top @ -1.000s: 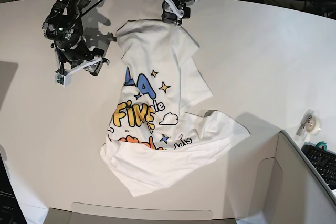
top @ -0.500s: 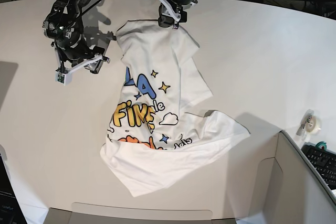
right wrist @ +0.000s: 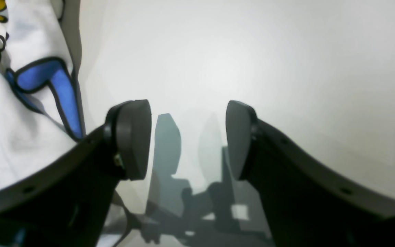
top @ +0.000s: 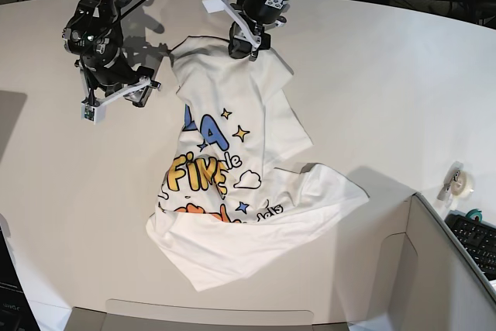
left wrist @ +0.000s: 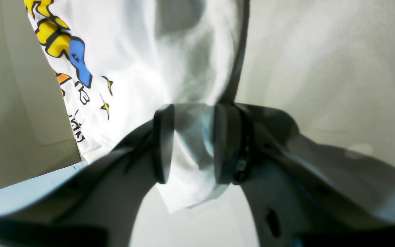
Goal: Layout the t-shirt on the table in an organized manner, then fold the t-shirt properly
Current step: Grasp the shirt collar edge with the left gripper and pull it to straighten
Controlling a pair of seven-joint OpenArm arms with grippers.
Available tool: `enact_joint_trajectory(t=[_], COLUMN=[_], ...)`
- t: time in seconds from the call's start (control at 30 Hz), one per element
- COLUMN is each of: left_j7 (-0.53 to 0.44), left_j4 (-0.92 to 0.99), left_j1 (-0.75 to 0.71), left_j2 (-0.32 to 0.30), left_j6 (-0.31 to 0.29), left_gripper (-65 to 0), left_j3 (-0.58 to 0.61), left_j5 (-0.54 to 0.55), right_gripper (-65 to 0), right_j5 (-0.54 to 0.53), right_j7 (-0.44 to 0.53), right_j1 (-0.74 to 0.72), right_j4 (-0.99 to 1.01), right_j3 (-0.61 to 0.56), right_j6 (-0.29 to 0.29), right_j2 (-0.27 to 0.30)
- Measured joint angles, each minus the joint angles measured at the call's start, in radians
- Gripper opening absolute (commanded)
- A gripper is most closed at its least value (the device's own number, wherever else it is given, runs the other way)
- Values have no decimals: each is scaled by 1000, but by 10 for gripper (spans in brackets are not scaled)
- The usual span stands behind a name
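Observation:
The white t-shirt (top: 260, 118) lies crumpled mid-table, its print facing up and its lower part folded over itself. My left gripper (top: 242, 43) is at the shirt's far edge, closing but still part open around the white fabric. In the left wrist view the t-shirt (left wrist: 132, 68) fills the gap between the pads of the left gripper (left wrist: 194, 110). My right gripper (top: 120, 100) hovers open to the left of the shirt, holding nothing. The right wrist view has the right gripper (right wrist: 187, 106) over the bare table (right wrist: 252, 51), with the printed t-shirt (right wrist: 19, 130) off to its left.
A grey bin (top: 434, 269) stands at the front right, with a tape roll (top: 463, 182) and a keyboard (top: 477, 238) beyond it. A flat grey box edge (top: 209, 319) lies along the table's front. Bare table (top: 387, 75) stretches to the right of the shirt.
The left gripper has moved a little at the shirt's far edge and closed slightly further around the fabric, and that edge has shifted with it. The right arm has barely moved.

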State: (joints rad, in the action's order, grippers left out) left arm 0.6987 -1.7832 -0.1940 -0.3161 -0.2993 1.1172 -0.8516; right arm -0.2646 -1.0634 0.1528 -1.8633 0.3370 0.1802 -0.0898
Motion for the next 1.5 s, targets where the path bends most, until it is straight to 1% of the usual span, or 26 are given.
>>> enact_joint_trajectory(t=[0.03, 0.07, 0.1, 0.13, 0.23, 0.27, 0.3, 0.33, 0.37, 0.43, 0.5, 0.53, 0.57, 0.63, 0.67, 0.77, 0.83, 0.9, 0.97, 1.03, 1.1, 1.2, 1.3, 1.37, 1.43, 1.5], left_j7=[4, 7, 8, 7, 10, 25, 65, 121, 126, 126, 118, 108, 106, 64, 55, 56, 48, 43, 37, 62, 50, 32, 27, 34, 33, 32], left_j4=[2, 4, 6, 6, 0, -16, -45, -90, -134, -243, -296, -295, -287, -289, -289, -286, -286, -287, -287, -285, -275, -253, -222, -209, -193, -188], left_j1=[0, 0, 0, 0, 0, 0, 0, -2, -6, -21, -17, -12, -11, -11, -11, -14, -18, -23, -47, -76, -107, -140, -158, -163, -163, -163], left_j2=[0, 1, 1, 2, 2, 0, -1, -6, -11, -20, -10, -2, -12, -14, -18, -23, -20, -47, -66, -82, -95, -131, -159, -158, -150, -146], left_j6=[-2, -8, -9, -9, -8, -13, -34, -62, -78, -83, -73, -68, -71, -68, -68, -71, -70, -70, -67, -67, -68, -70, -57, -40, 14, 67], left_gripper=[-629, -650, -650, -637, -649, -648, -648, -648, -648, -648, -648, -648, -648, -648, -648, -648, -648, -644, -617, -568, -512, -458, -451, -451, -450, -449], left_j3=[0, 0, -1, -1, -1, -1, -1, -6, -6, -22, -44, -64, -87, -113, -118, -118, -117, -116, -115, -116, -113, -103, -111, -112, -109, -109], left_j5=[13, 18, 21, 21, 21, 21, 27, 67, 84, 81, 71, 82, 81, 77, 79, 78, 81, 81, 78, 75, 79, 81, 75, 65, 67, 82], right_gripper=[-305, -305, -305, -305, -305, -305, -305, -305, -305, -305, -305, -305, -305, -305, -305, -305, -305, -305, -305, -305, -305, -305, -305, -305, -305, -305], right_j5=[0, 0, 0, 0, 0, 0, 0, 0, 0, 1, -2, 2, 1, -1, -4, 1, 5, 3, -4, -2, 0, 0, 0, -1, -56, -75], right_j7=[0, 0, 0, 0, 0, 0, 0, 0, 0, -2, -3, -3, -1, 1, 1, -5, 1, 0, 0, 1, 0, 1, 0, 1, 0, 0], right_j1=[0, 0, 0, 0, 0, 0, 0, 0, -2, -2, 0, 2, 2, 6, 11, 27, 34, 35, 35, 35, 35, 35, 35, 35, 36, 47], right_j4=[0, 0, 0, 0, 0, 0, 0, 0, 0, -8, -35, -50, -60, -71, -72, -72, -72, -72, -72, -72, -72, -72, -72, -72, -72, -101], right_j3=[0, 0, 0, 0, 0, 0, 0, 0, 0, 0, 0, 0, 0, 0, 0, -3, -2, -2, -6, -3, -1, -2, -4, -25, -38, -42], right_j6=[0, 0, 0, 0, 0, 0, 0, 0, 0, 1, 3, 3, 3, 3, 3, 3, 3, 3, 3, 3, 3, 3, 3, 3, 3, 3], right_j2=[0, 1, 1, 0, 0, 0, 1, 0, 0, 0, 0, -2, -3, -2, 2, 41, 48, 46, 40, 41, 45, 45, 39, 42, 45, 43])
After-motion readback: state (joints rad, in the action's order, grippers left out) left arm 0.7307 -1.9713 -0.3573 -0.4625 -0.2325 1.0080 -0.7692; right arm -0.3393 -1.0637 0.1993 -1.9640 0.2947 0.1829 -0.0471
